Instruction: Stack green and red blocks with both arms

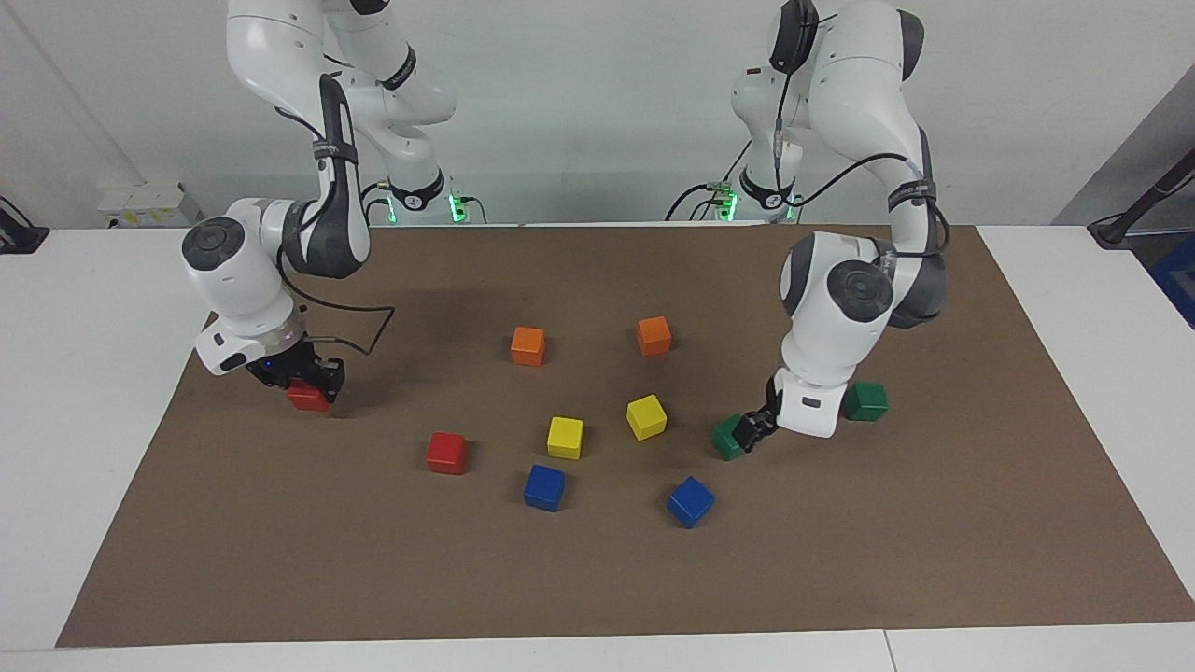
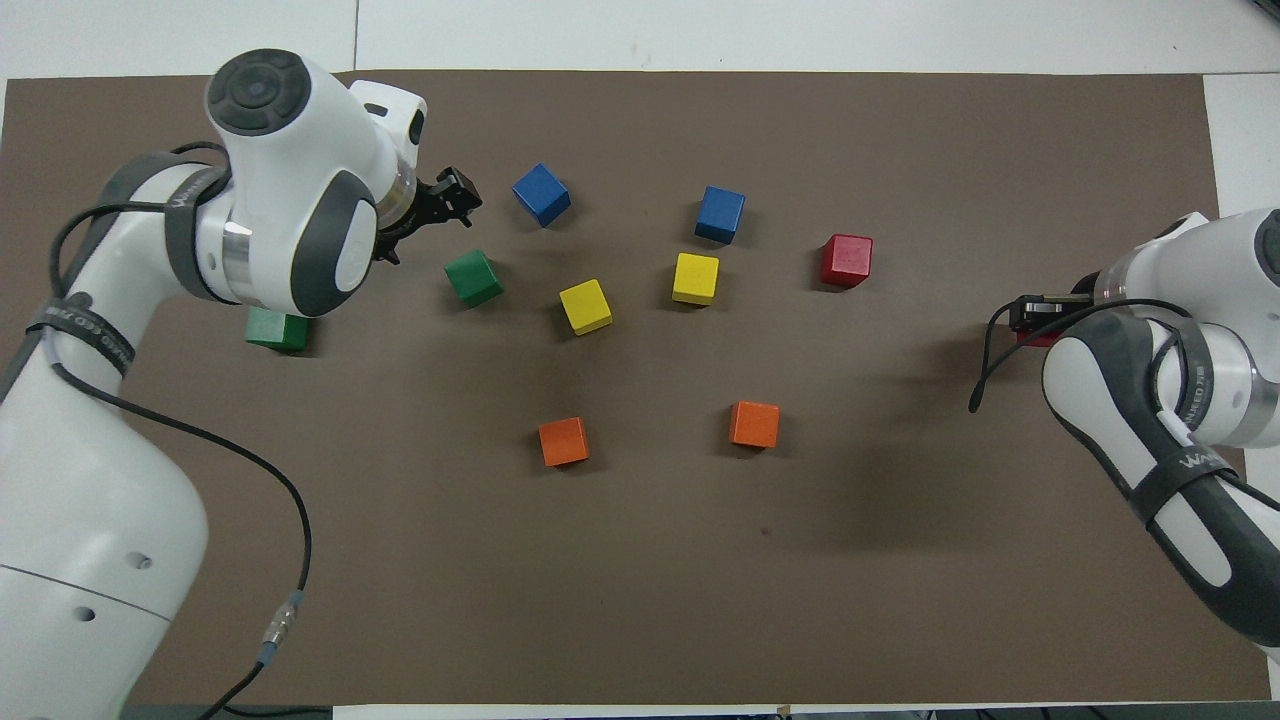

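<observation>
My right gripper point(image 1: 301, 378) is raised above the mat near the right arm's end, its fingers closed around a red block point(image 1: 309, 399); in the overhead view only a sliver of that block point(image 2: 1040, 339) shows under the gripper point(image 2: 1035, 313). A second red block point(image 1: 447, 453) lies free on the mat point(image 2: 846, 260). My left gripper point(image 1: 752, 431) hangs open and empty just beside a green block point(image 1: 725, 439), which lies free in the overhead view point(image 2: 472, 277) apart from the gripper point(image 2: 425, 220). A second green block point(image 1: 866, 401) sits by the left arm's wrist, partly covered by it from above point(image 2: 275, 330).
On the brown mat point(image 1: 597, 579) lie two orange blocks point(image 1: 527, 345) point(image 1: 653, 336) nearer the robots, two yellow blocks point(image 1: 565, 437) point(image 1: 646, 416) in the middle, and two blue blocks point(image 1: 544, 487) point(image 1: 690, 501) farther out. White table surrounds the mat.
</observation>
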Tool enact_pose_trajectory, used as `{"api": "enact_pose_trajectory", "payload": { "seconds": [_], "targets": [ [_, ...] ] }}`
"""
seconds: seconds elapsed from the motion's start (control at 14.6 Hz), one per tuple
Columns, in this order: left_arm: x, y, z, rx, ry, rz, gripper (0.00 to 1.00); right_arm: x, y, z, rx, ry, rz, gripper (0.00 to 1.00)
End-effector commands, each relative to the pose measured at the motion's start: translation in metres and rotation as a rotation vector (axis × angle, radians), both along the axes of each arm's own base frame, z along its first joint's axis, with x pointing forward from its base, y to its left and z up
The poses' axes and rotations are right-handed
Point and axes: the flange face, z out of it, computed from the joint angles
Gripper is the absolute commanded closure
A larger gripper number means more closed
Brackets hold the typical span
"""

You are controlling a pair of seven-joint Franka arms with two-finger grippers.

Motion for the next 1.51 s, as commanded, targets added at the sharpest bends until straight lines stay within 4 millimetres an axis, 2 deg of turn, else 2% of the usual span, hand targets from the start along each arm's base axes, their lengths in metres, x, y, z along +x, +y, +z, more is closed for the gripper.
{"api": "enact_pose_trajectory", "payload": {
  "seconds": [0.0,0.14,0.34,0.41,0.48,0.55,0.62,0.75,0.82,0.89,1.03,1.09,1.23,1.37,1.44],
  "targets": [
    [-0.003,-0.01,-0.024,0.032,-0.03,0.052,0.0,0.004,-0.01,-0.03,0.001,0.009,0.016,1.0],
    [-0.018,-0.009,-0.042,0.05,-0.048,0.03,0.0,0.003,-0.014,-0.038,0.001,0.019,0.013,1.0],
    [-0.039,-0.01,-0.062,0.051,-0.05,0.022,0.0,0.003,-0.014,-0.038,0.001,0.019,0.011,1.0],
    [-0.039,-0.011,-0.062,0.045,-0.058,0.057,0.01,0.004,-0.011,-0.038,0.001,0.017,0.008,0.52],
    [-0.04,-0.012,-0.062,0.044,-0.057,0.085,0.22,0.006,-0.011,-0.035,-0.001,0.01,0.01,0.01],
    [-0.044,-0.02,-0.061,0.046,-0.051,0.093,0.58,0.011,-0.008,-0.029,-0.002,0.008,0.016,0.0],
    [-0.044,-0.021,-0.057,0.06,-0.029,0.095,1.0,0.011,-0.005,-0.025,-0.005,0.019,0.024,0.0],
    [-0.039,-0.011,-0.041,0.122,0.026,0.05,1.0,0.014,-0.004,0.001,-0.009,0.054,0.03,0.0],
    [-0.038,0.009,-0.019,0.13,0.03,-0.022,1.0,0.018,-0.005,0.021,-0.013,0.072,0.034,0.0],
    [-0.042,0.039,0.0,0.132,0.054,-0.111,1.0,0.023,0.001,0.043,-0.023,0.09,0.047,0.0],
    [-0.058,0.113,0.033,0.084,0.096,-0.277,1.0,0.041,0.031,0.075,-0.029,0.081,0.049,0.0],
    [-0.064,0.146,0.045,0.029,0.106,-0.358,1.0,0.045,0.047,0.078,-0.03,0.062,0.003,0.0],
    [-0.068,0.199,0.051,0.006,0.118,-0.44,1.0,0.05,0.108,0.076,-0.02,0.031,-0.05,0.0],
    [-0.065,0.227,0.046,0.0,0.084,-0.506,1.0,0.058,0.144,0.072,-0.012,0.017,-0.119,0.0],
    [-0.064,0.23,0.04,0.003,0.069,-0.523,1.0,0.07,0.164,0.065,0.009,-0.001,-0.142,0.0]
  ]
}}
